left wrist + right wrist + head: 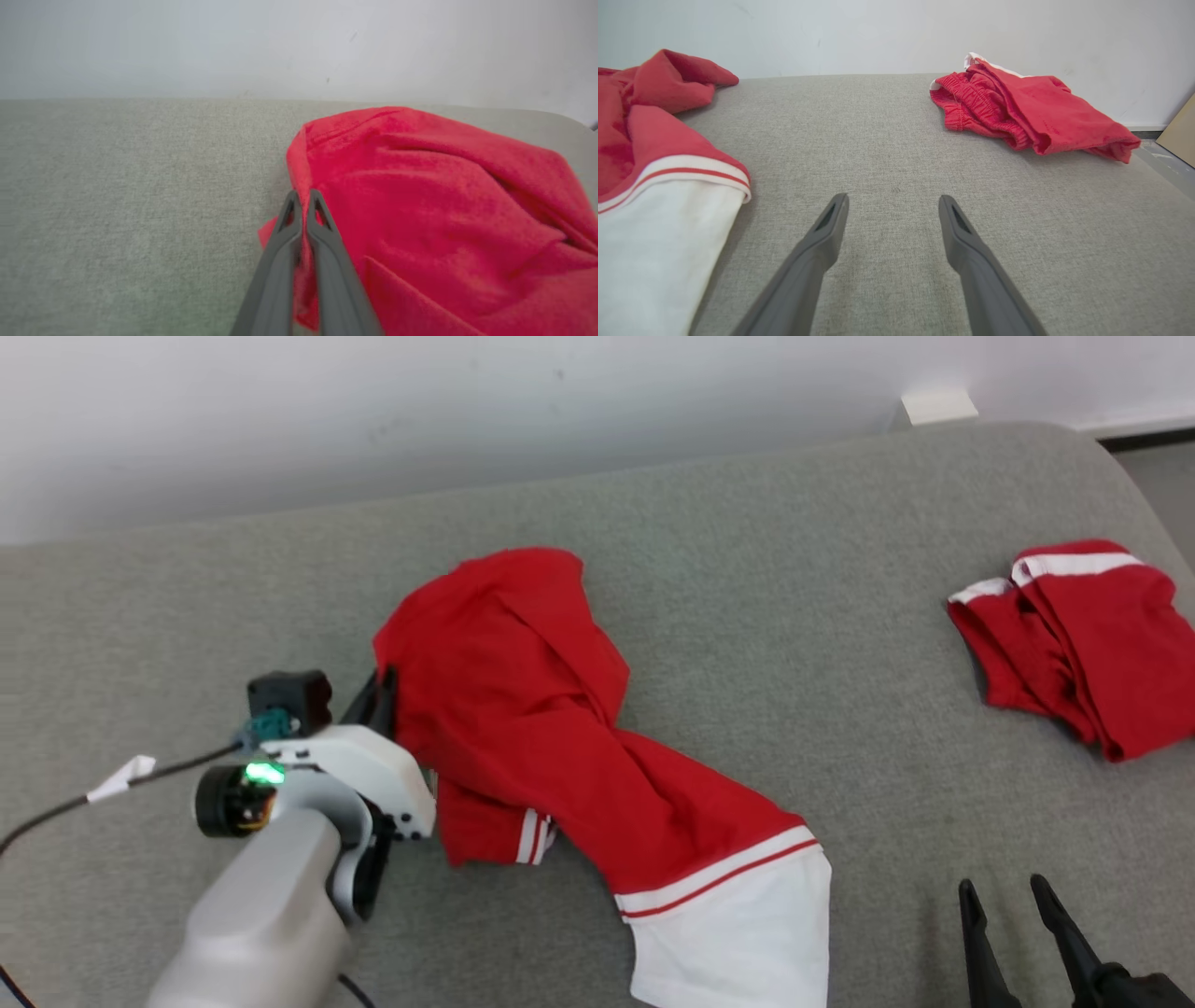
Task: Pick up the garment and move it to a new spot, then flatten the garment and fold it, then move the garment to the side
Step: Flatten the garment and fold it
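Observation:
A crumpled red garment [532,709] with white trim and a white lower part lies in the middle of the grey cushion [794,616]. My left gripper [378,695] is at the garment's left edge, shut on a fold of the red cloth; in the left wrist view the two fingers [303,198] pinch the fabric [420,196] between them. Low at the right, my right gripper [1008,896] stands open above bare cushion. From the right wrist, that gripper [893,200] points across the cushion, with the garment's white part [658,242] at the left.
A second red piece of clothing [1083,635] with white bands lies bunched at the cushion's right edge, also at upper right from the right wrist [1027,107]. A white wall [373,411] runs behind. A black cable with a white tag [121,779] trails off to the left.

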